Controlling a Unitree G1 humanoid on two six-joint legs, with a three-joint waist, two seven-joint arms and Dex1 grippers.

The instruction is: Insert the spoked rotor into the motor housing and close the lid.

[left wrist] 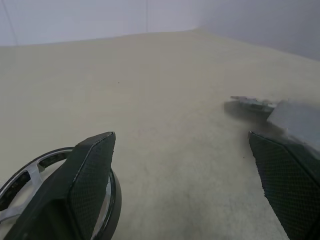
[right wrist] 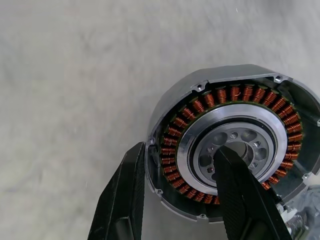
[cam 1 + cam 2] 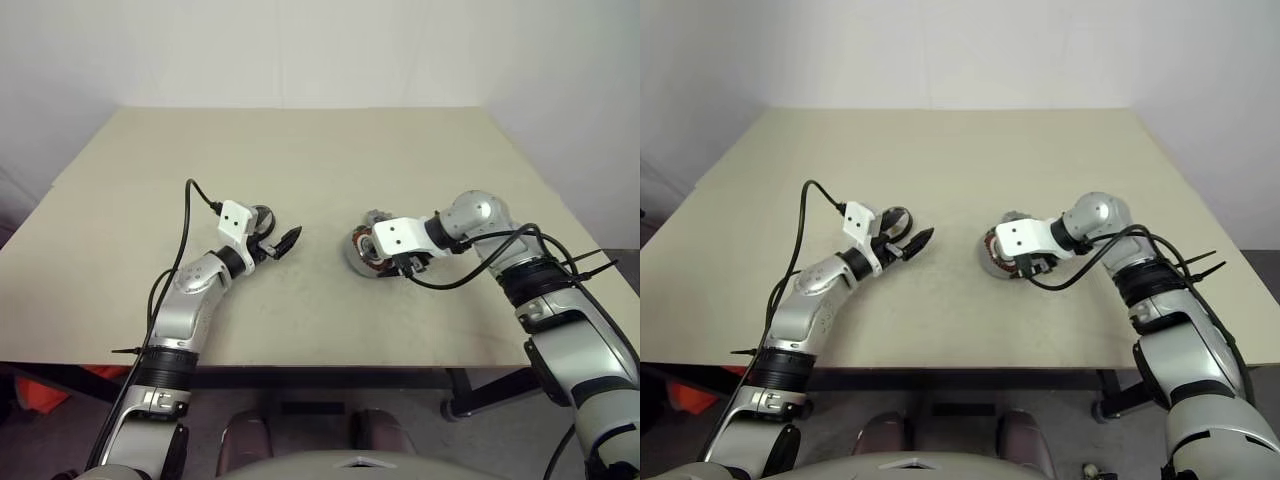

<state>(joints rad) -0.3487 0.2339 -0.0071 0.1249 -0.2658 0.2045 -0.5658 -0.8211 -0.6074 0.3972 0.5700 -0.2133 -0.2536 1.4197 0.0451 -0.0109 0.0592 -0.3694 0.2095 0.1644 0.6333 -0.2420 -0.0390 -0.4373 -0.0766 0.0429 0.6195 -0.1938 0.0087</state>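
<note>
No writing can be read anywhere — no label, brand, number or sign.

The motor housing shows bare metal, copper windings and a dark centre, with nothing printed or stamped on it that can be made out. The white camera blocks on the wrists carry small dark dots — not letters. The tabletop is plain beige and unmarked.
</note>
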